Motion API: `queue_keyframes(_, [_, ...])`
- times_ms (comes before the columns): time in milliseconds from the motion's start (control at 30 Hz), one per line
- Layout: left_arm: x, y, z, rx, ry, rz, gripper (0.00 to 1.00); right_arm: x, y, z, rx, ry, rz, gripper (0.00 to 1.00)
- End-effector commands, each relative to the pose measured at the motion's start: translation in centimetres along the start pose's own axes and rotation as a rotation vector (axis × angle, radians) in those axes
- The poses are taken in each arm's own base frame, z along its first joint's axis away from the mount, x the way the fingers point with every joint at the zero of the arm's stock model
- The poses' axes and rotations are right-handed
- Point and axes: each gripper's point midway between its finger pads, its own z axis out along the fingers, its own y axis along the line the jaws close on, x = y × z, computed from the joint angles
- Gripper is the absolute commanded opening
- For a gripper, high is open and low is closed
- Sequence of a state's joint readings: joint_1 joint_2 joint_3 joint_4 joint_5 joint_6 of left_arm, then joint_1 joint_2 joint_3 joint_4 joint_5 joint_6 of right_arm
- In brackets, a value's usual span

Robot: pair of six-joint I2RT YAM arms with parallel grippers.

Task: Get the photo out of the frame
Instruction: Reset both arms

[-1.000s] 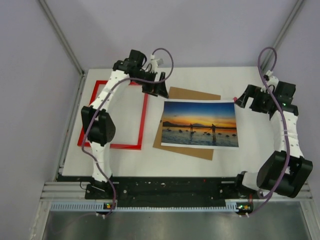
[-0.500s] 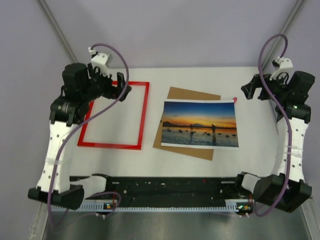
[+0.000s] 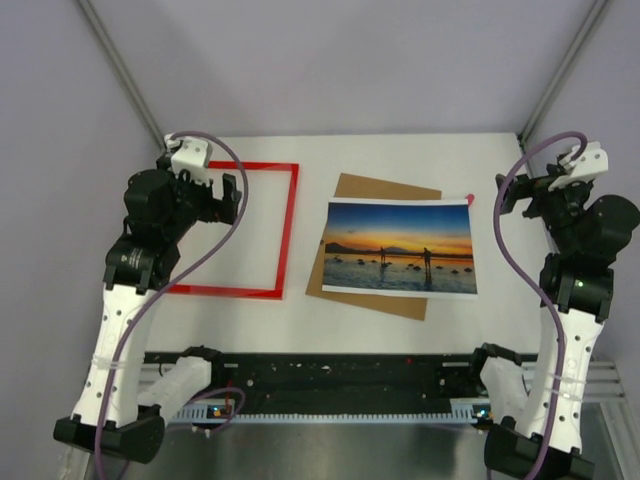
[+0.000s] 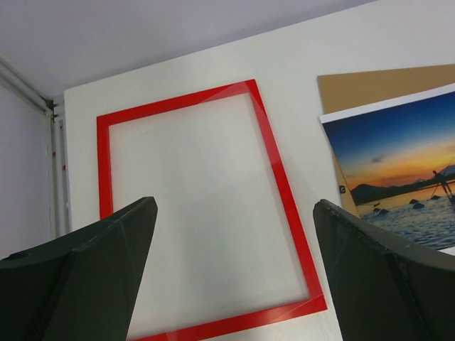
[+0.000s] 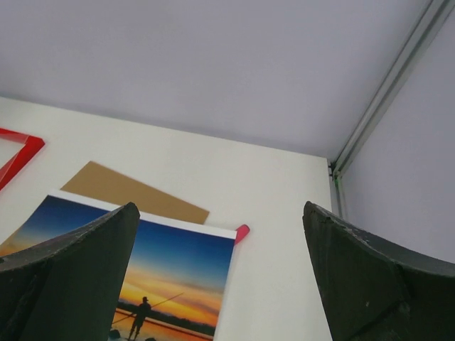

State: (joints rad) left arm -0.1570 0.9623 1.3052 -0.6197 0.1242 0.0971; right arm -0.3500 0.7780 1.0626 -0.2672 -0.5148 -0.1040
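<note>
The photo [image 3: 400, 248] was seen out of the frame [image 3: 235, 291]. It was laid picture-side up on a plain brown backing board [image 3: 385, 188], and this in turn was laid on the white table [image 3: 500, 300]. From the photo, the frame was found at 9 o'clock, flat on the table, just beside the board and not touching it. The white surface could be seen through its opening.

The board was skewed under the print, so that brown was exposed at 12 o'clock and along the 6 to 7 o'clock edge. A small pink tab [image 3: 471, 198] was noted at the print's 2 o'clock corner.

The left gripper [image 3: 236, 196] was held in the air over the frame, toward its 12 o'clock side, with its jaws spread wide and nothing between them. The right gripper [image 3: 506, 195] was held in the air at 3 o'clock from the photo, likewise spread wide with nothing gripped.
</note>
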Motion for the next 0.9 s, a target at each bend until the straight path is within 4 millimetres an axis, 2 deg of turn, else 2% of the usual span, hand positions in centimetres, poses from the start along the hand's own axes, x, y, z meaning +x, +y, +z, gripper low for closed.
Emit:
queue_keyframes(0, [-2.3,1.7,-1.1,-0.103,-0.149,0.015,0.98,-1.2,-1.6,-0.2,0.088,-0.055,-0.020,0.99])
queue_keyframes(100, [-2.5,2.1,-1.3,-0.131,-0.160,-0.014,0.98,-1.3,-1.5,-0.3,0.089,-0.060,-0.001,0.99])
queue_keyframes(233, [-2.8,4.2,-2.1,-0.258,-0.184,-0.058,0.99,-1.2,-1.3,-0.1,0.074,-0.057,0.015,0.99])
queue_keyframes(333, [-2.2,4.9,-2.2,-0.303,-0.179,-0.052,0.99,-1.1,-1.3,0.0,0.071,-0.052,0.022,0.99])
queue_keyframes(467, [-1.6,5.1,-2.2,-0.317,-0.178,-0.052,0.98,-1.3,-1.2,0.0,0.064,-0.053,0.031,0.99])
queue_keyframes(667, [-2.1,5.5,-2.8,-0.338,-0.189,-0.067,0.99,-1.7,-1.1,-0.2,0.066,-0.053,0.031,0.99])
queue_keyframes(867, [-1.8,5.0,-2.6,-0.303,-0.178,-0.068,0.99,-2.1,-1.3,-0.3,0.076,-0.056,0.027,0.99])
